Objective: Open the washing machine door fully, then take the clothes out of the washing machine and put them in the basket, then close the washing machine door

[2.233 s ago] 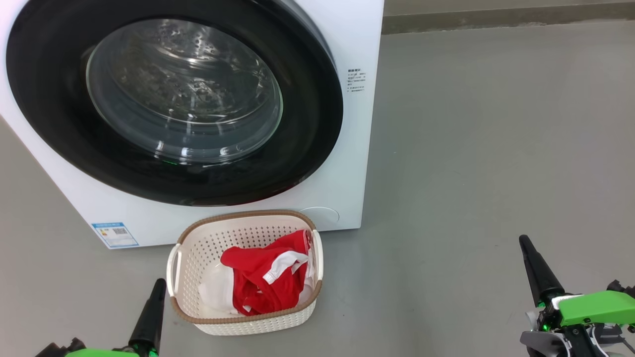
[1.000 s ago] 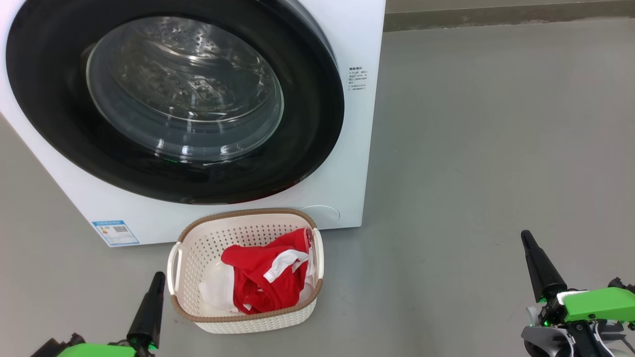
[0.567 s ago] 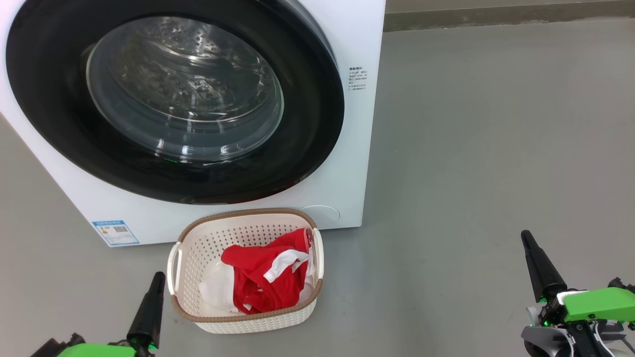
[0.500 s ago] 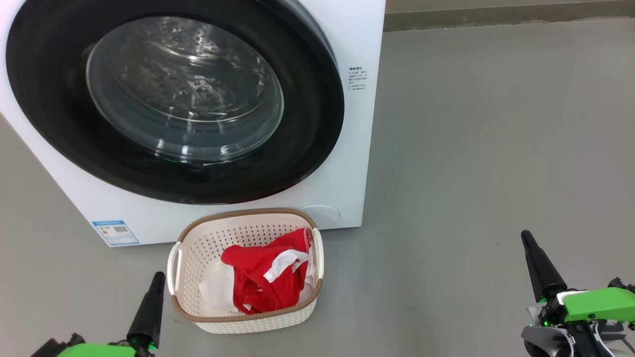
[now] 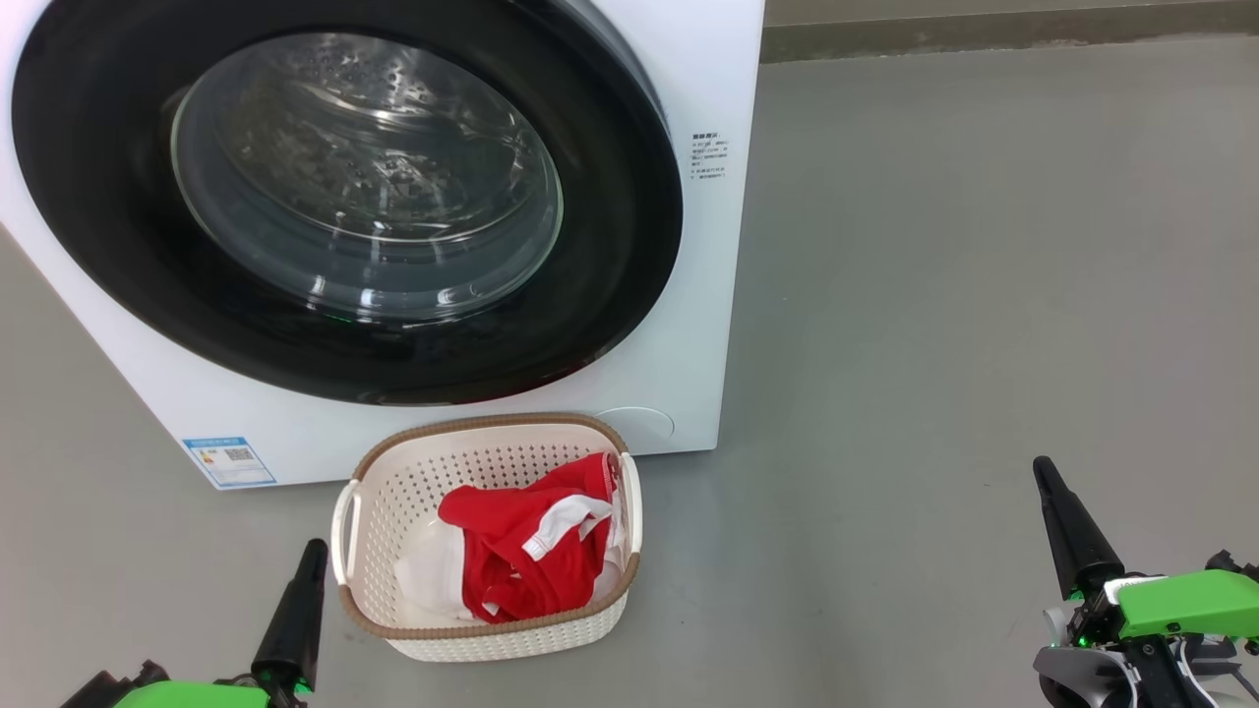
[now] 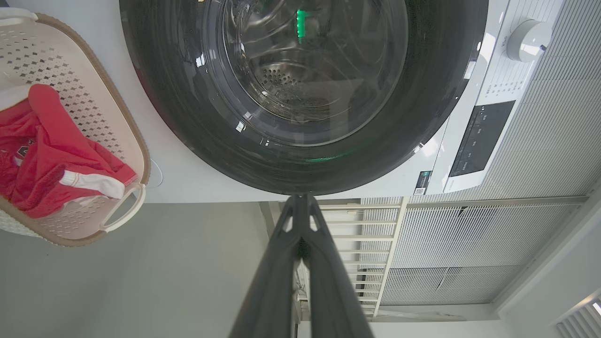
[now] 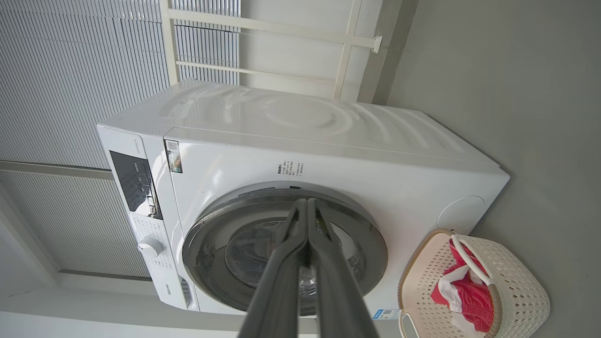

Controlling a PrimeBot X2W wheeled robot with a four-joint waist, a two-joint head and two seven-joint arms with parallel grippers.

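Bright, even light; glare streaks the washing machine door (image 5: 364, 182)

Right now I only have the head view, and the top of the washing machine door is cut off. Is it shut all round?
Observer: Right wrist view: the washing machine door looks flush all round.
Operator: Is the drum empty?
Observer: Left wrist view: the drum shows bare steel, no fabric seen.
Operator: Fingers together?
Observer: Both wrist views: left gripper and right gripper tips meet.
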